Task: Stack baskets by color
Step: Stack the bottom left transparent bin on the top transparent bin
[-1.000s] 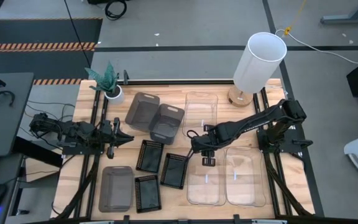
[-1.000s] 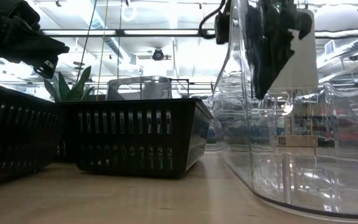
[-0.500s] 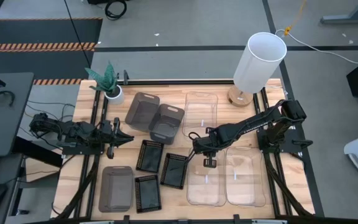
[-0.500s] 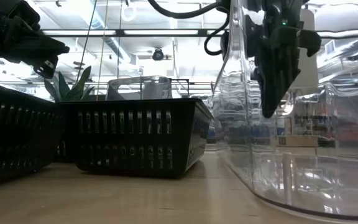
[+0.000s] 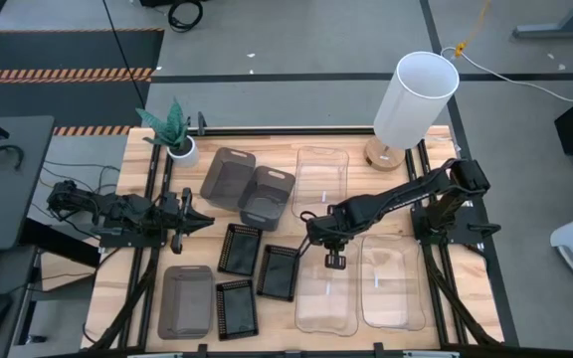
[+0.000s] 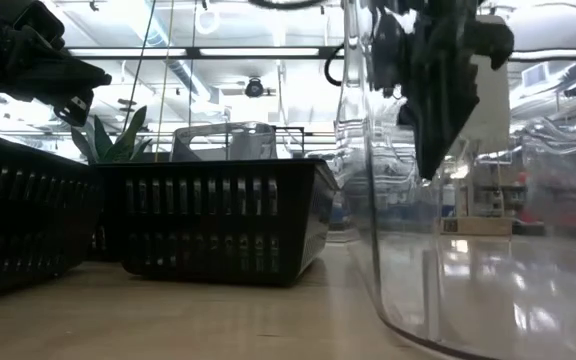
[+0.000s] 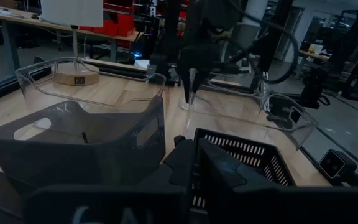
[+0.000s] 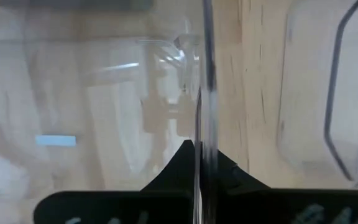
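The right end effector is clamped on the far rim of a clear basket at the tabletop's near edge, one finger inside the wall and one outside; the right wrist view shows the thin clear wall running straight between the dark fingers. In the low view this basket's curved wall fills the right side, with the end effector pointing down behind it. A second clear basket sits just beside it, and a third lies farther back near the white lamp. All three look empty.

Left of the held basket are three black slotted baskets, empty as far as can be seen. Two smoky-grey baskets sit touching near the potted plant; another grey one lies at the near left.

The left end effector hangs with fingers together above the tabletop, holding nothing.
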`<control>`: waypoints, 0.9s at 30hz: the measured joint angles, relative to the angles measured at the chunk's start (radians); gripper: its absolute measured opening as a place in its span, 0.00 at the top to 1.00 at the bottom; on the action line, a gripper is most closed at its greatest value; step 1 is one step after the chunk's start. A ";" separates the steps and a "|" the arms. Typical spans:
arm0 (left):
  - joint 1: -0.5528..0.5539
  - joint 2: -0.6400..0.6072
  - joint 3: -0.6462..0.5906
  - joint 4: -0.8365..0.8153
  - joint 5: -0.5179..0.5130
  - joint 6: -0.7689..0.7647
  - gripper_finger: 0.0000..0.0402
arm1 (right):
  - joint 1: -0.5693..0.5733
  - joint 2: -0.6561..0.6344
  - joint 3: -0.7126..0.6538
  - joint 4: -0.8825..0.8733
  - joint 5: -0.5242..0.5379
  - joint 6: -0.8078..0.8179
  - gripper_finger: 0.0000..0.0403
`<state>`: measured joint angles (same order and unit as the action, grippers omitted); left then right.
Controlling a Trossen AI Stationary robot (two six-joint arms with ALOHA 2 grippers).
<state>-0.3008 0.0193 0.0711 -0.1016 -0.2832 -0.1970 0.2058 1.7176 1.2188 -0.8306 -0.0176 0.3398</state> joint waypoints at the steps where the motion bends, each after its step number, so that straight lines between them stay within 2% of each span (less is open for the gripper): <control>1: 0.000 0.000 0.000 0.000 0.000 0.000 0.92 | 0.000 0.000 0.015 -0.009 -0.001 -0.012 0.98; 9: 0.000 0.000 0.000 0.000 0.000 0.000 0.94 | -0.020 0.000 0.167 -0.183 0.002 -0.077 0.98; 18: 0.000 0.000 0.000 0.000 0.000 0.000 0.91 | -0.085 0.000 0.422 -0.397 0.029 -0.177 0.98; 22: 0.000 0.000 0.000 0.000 0.000 0.000 0.91 | -0.144 0.000 0.543 -0.467 0.025 -0.252 0.98; 27: 0.000 0.000 0.000 0.000 0.000 0.000 0.93 | -0.278 0.000 0.630 -0.519 0.025 -0.362 0.98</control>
<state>-0.3008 0.0193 0.0711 -0.1017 -0.2829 -0.1971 -0.0723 1.7176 1.8490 -1.3501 0.0078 -0.0226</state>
